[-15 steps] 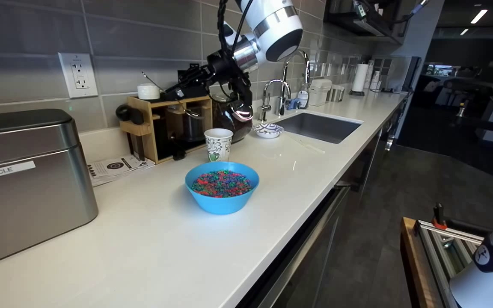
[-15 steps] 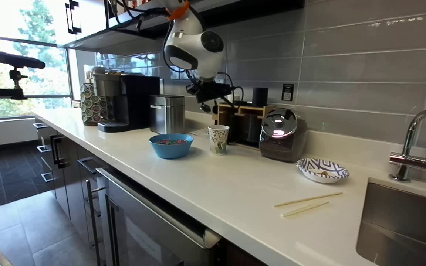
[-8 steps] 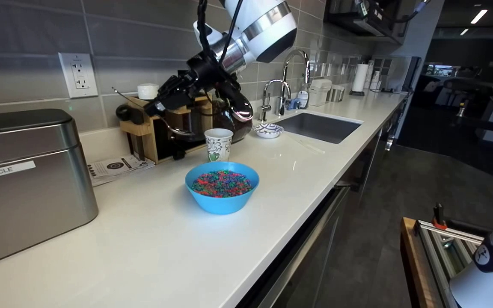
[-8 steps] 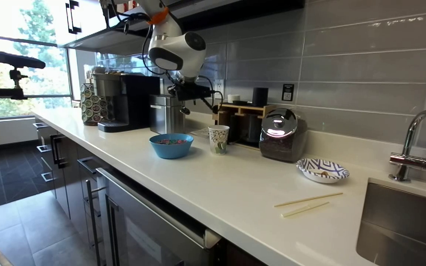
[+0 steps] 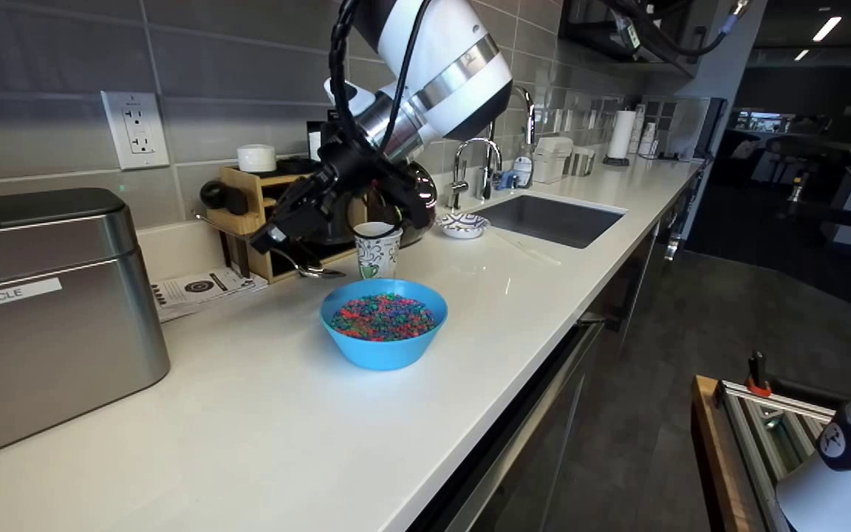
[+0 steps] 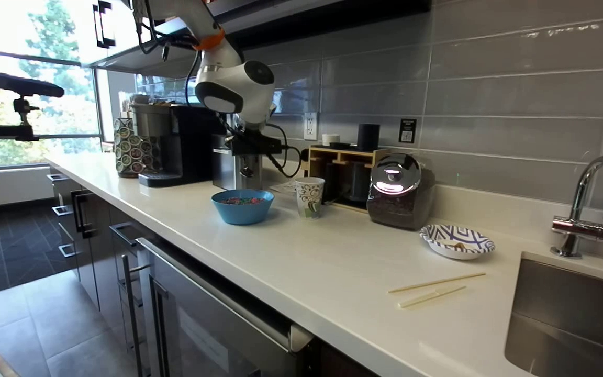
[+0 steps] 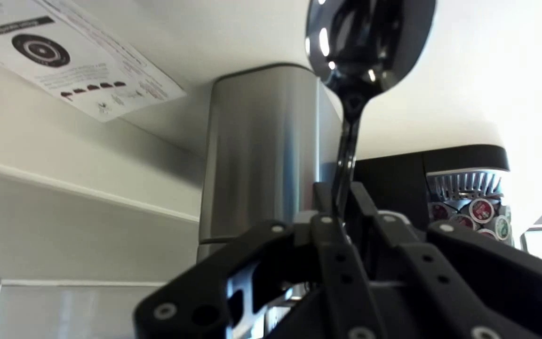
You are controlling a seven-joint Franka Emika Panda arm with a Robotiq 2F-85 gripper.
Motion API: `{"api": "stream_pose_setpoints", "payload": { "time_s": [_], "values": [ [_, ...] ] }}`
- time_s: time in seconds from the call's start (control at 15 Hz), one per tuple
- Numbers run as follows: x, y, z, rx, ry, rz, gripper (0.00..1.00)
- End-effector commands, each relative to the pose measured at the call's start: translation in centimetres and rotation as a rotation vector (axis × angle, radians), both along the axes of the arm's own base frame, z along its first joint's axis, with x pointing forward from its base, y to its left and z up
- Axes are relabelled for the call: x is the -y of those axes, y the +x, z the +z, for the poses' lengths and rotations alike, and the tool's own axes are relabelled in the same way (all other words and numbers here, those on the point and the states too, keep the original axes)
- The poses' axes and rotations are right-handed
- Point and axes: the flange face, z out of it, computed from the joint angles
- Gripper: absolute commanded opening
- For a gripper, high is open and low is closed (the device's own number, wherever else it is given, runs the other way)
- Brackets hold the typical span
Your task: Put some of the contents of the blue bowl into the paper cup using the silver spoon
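One blue bowl (image 5: 383, 355) is standing on the counter (image 5: 248, 421), holding a heap of small red, green, blue and purple pieces (image 5: 383, 318). One white printed paper cup (image 6: 310, 199) is standing near it, the two not touching; its depth is hiding from sight. In the wrist view the pincer (image 7: 341, 195) is clamping on the handle of one silver spoon (image 7: 365, 61), and in both exterior views the spoon is hanging in the air near the bowl and cup. One patterned dish (image 6: 450, 254) is holding a small brownish scrap (image 6: 458, 246), two thin pale sticks (image 6: 436, 283) are lying near it, and one lidded jar (image 6: 395, 170) is showing a dark fill (image 6: 393, 210). One steel bin (image 5: 63, 355) is bearing a label (image 5: 6, 295) reading "RECYCLE".
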Motion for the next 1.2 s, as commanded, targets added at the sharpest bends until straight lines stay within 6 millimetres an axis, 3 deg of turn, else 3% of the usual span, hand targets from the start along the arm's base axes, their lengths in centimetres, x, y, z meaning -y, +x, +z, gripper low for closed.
{"api": "stream_pose_setpoints", "payload": {
  "time_s": [0.0,0.53,1.13],
  "values": [
    [-0.1,-0.8,-2.3,-0.064,-0.03,-0.055,0.02],
    [1.3,-2.2,-5.2,-0.187,-0.057,-0.129,0.02],
    [2.9,-2.9,-6.2,-0.273,-0.086,-0.17,0.02]
  ]
}}
